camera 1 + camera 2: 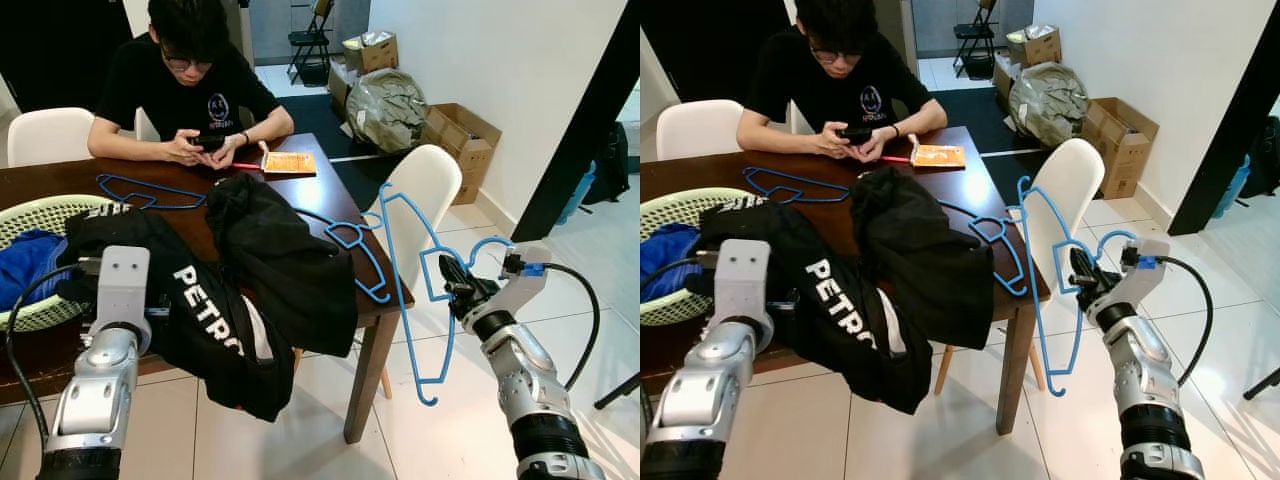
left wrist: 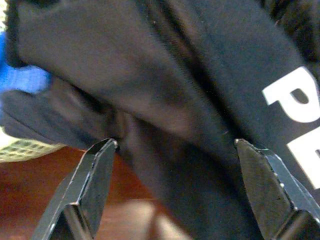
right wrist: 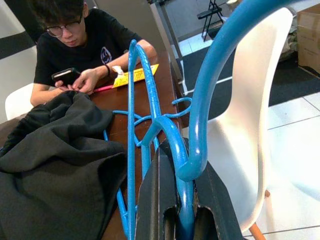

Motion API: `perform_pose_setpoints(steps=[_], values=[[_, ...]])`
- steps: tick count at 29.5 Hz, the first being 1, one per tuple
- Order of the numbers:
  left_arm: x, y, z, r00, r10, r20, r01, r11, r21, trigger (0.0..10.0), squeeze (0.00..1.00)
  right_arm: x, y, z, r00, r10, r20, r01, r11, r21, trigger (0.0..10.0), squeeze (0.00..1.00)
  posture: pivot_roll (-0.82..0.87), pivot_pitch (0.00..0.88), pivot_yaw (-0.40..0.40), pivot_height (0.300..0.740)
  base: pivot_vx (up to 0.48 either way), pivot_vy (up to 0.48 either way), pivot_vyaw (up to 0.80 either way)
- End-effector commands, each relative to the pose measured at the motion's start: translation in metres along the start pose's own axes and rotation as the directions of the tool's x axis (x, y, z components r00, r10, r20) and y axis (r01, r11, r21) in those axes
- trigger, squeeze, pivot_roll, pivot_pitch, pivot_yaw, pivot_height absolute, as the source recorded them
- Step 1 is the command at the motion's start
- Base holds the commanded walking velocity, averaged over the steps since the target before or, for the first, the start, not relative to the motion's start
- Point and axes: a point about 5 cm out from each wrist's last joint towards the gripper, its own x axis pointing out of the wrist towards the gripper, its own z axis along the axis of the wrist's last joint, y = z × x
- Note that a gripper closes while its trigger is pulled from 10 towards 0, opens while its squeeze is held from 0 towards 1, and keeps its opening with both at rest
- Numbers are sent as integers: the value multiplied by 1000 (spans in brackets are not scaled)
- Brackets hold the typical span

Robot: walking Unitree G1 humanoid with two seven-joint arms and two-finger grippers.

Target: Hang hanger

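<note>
A blue hanger (image 1: 405, 290) was clamped by the right gripper (image 1: 458, 286) at frame right; the left gripper (image 2: 175, 150) was held open at the black garment (image 1: 230, 300).

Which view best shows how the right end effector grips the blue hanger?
The right wrist view: the blue hanger sits clamped between the right end effector fingers, close up. Both eye views show the whole hanger hanging beside the table edge, but the grip point is small. The left wrist view shows black clothing instead.
</note>
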Motion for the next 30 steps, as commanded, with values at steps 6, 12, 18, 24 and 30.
perform_pose_setpoints(steps=[6,12,18,24,30], values=[[6,-12,6,994,-76,75,89,976,-200,10000,0,0,1,-1,1000,9,-10,-9,1000,2,10000,0,22,0,-4,740,0,0,0],[11,-25,17,979,-106,175,170,899,-404,10000,0,-2,0,-2,1000,9,-15,-9,1000,-1,10000,0,5,0,8,740,0,0,0],[16,-21,-3,995,-48,90,85,882,-464,10000,0,-4,-1,-2,1000,4,-11,-4,1000,-3,10000,0,-10,0,11,740,0,0,0],[21,-16,-14,999,-27,45,46,863,-503,10000,0,-5,-1,-1,1000,5,-13,-5,1000,-7,10000,0,-11,0,7,740,0,0,0],[26,-13,-28,1000,-9,8,12,840,-542,10000,0,-6,-2,-1,1000,7,-17,-8,1000,-13,10000,0,-15,0,-2,740,0,0,0]])
